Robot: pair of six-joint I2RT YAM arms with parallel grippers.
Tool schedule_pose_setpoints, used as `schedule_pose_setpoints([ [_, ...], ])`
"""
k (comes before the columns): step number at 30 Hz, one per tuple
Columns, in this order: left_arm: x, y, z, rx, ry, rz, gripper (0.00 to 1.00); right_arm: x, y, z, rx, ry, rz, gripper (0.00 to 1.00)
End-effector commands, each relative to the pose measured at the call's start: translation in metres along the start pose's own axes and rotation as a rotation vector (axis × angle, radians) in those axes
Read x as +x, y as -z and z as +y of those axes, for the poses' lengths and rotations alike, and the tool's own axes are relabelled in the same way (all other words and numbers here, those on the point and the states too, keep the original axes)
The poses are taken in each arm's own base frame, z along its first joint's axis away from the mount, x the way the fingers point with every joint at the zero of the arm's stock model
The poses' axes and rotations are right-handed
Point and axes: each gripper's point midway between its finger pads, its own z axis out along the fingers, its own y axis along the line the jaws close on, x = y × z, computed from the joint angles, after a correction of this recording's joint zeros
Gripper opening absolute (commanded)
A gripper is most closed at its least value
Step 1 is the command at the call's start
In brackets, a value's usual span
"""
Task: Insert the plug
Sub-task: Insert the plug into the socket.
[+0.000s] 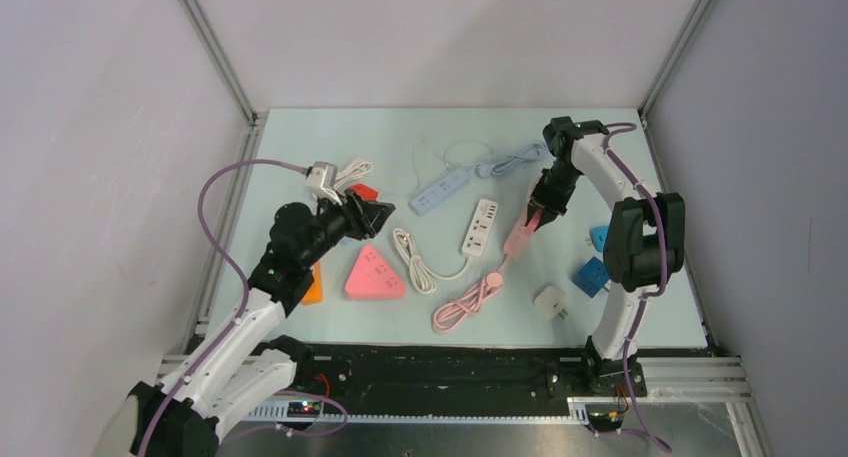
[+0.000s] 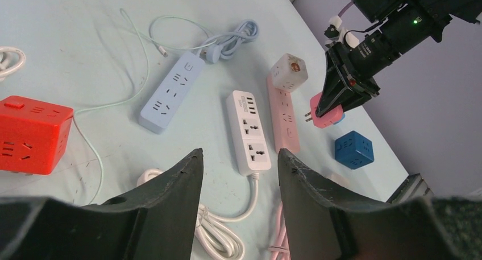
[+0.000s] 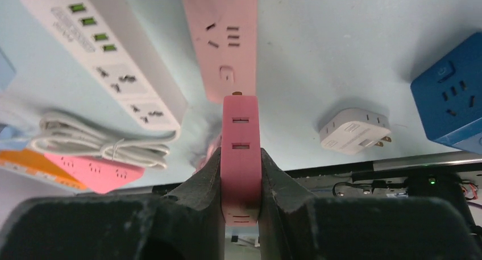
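My right gripper (image 1: 535, 217) is shut on a pink plug adapter (image 3: 241, 135) and holds it just above the near end of the pink power strip (image 3: 226, 38), prongs pointing at the strip. The left wrist view shows the plug (image 2: 325, 113) lifted beside the strip (image 2: 282, 118), not seated in a socket. The strip lies in the table's middle right (image 1: 517, 239) with its pink cable (image 1: 465, 302) coiled nearer me. My left gripper (image 1: 375, 217) is open and empty, hovering left of centre, its jaws about half open.
A white strip (image 1: 480, 226), a light blue strip (image 1: 440, 191), a red cube (image 1: 364, 191), a pink triangular socket (image 1: 374, 274) and an orange piece (image 1: 313, 285) lie left. Two blue cubes (image 1: 592, 276) and a white adapter (image 1: 551, 302) lie right.
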Motion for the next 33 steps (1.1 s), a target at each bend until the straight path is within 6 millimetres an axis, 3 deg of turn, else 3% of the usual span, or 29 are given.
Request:
schedule_pose_setpoints([
  [1,-0.012,-0.002,0.007,-0.037,-0.039,-0.034,0.56,-0.022,0.002,-0.002,0.048,-0.060,-0.108,0.00],
  [13,-0.009,-0.007,0.013,-0.060,-0.041,-0.018,0.56,-0.030,-0.021,0.000,0.055,-0.113,-0.046,0.00],
  [33,-0.008,-0.011,0.016,-0.063,-0.038,-0.003,0.57,-0.028,-0.038,0.007,0.073,-0.070,-0.030,0.00],
])
